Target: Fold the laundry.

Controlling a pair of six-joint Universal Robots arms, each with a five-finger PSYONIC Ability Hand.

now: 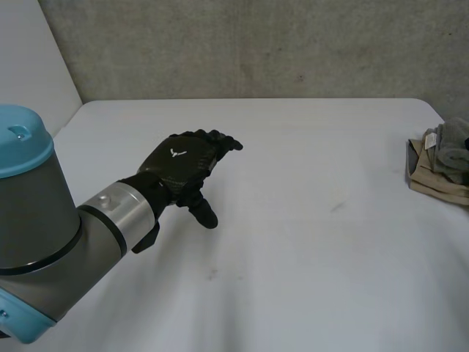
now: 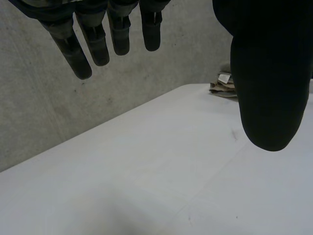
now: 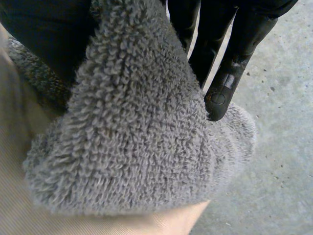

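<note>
At the table's right edge lies a small laundry pile: a grey terry towel (image 1: 453,147) on top of a beige cloth (image 1: 432,182). In the right wrist view my right hand (image 3: 230,73) is shut on the grey towel (image 3: 137,147), a thick fold of it pinched between thumb and fingers, and the beige cloth (image 3: 19,191) lies beneath. My left hand (image 1: 187,165) hovers palm down over the left middle of the white table (image 1: 308,235), far from the pile. Its fingers (image 2: 98,44) and thumb (image 2: 269,78) are straight and hold nothing. The pile (image 2: 224,85) shows far beyond the thumb.
A concrete wall (image 1: 256,44) runs along the table's far edge. A pale panel (image 1: 29,66) stands at the back left. The grey concrete wall shows past the table's right edge, beside the pile. My left arm (image 1: 66,235) fills the near left corner.
</note>
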